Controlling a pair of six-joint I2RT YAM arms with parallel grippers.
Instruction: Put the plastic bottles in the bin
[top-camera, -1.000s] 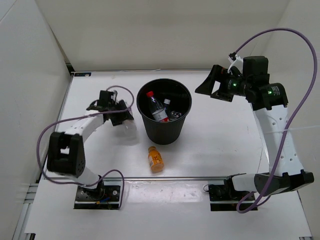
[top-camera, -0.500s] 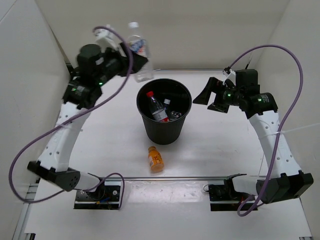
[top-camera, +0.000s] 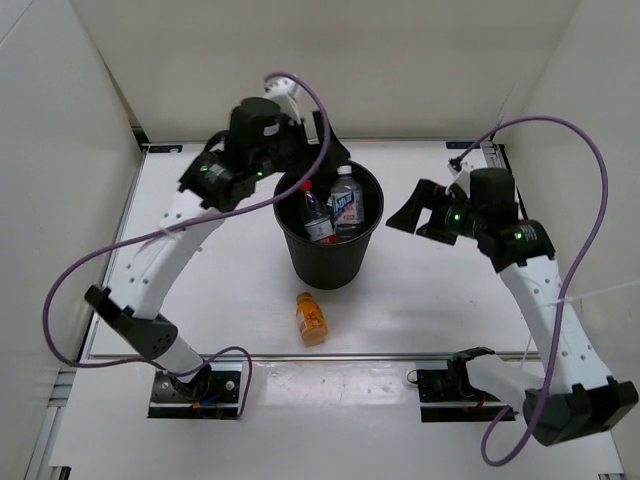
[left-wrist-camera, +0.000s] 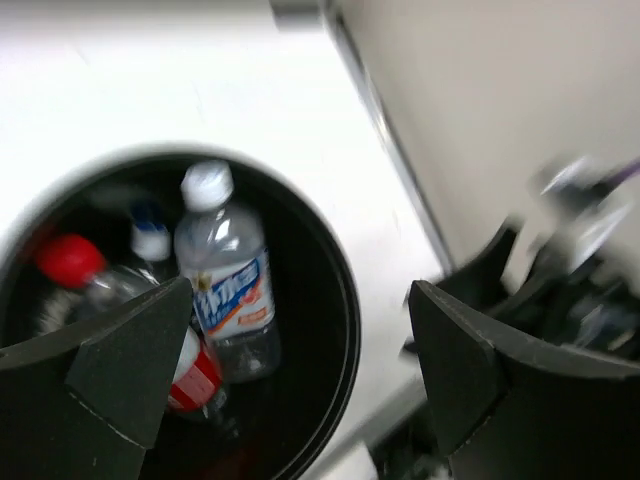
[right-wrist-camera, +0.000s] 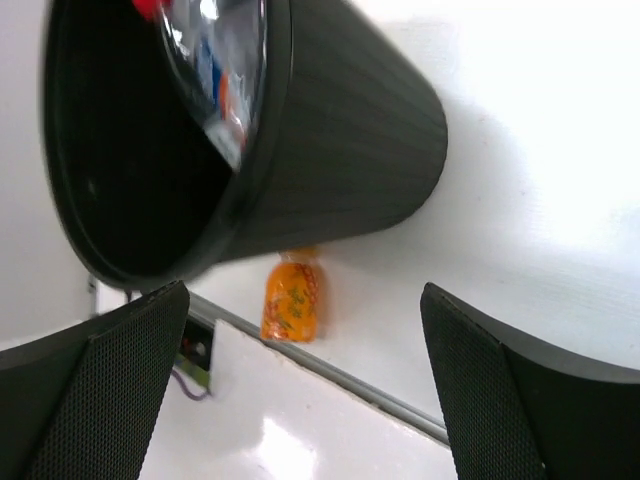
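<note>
The bin's (top-camera: 330, 268) inside is dark. From overhead only two bottles read clearly in it; anything lower is lost in shadow. The left wrist view picks up one more small cap (left-wrist-camera: 151, 240) between them, but its bottle cannot be made out. That view's right side is smeared with blur. The left gripper (left-wrist-camera: 300, 290) hangs over the bin's far-left rim. Overhead, its fingers merge with the black plastic. The wrist camera shows them spread wide with nothing between them.

The blue-white label bottle (top-camera: 346, 205) is inside the bin, right of centre. Its long axis is steep, with the white cap up and towards the far rim. Nothing grips it, and whether its base has reached the bottom cannot be told.

Just left of it, the red-capped bottle (top-camera: 312, 215) leans with its cap towards the far-left rim and its body slanting down to the near right.

The right gripper (top-camera: 402, 210) sits right of the bin, well apart from it and facing it. Its fingers are spread wide and hold nothing. In its own view the bin is cut off at the top edge.

The orange bottle (top-camera: 311, 318) lies on its side on the white table (top-camera: 450, 290), near the bin's base on the near side. Its long axis runs roughly near to far, and its narrower end seems to point at the bin.
</note>
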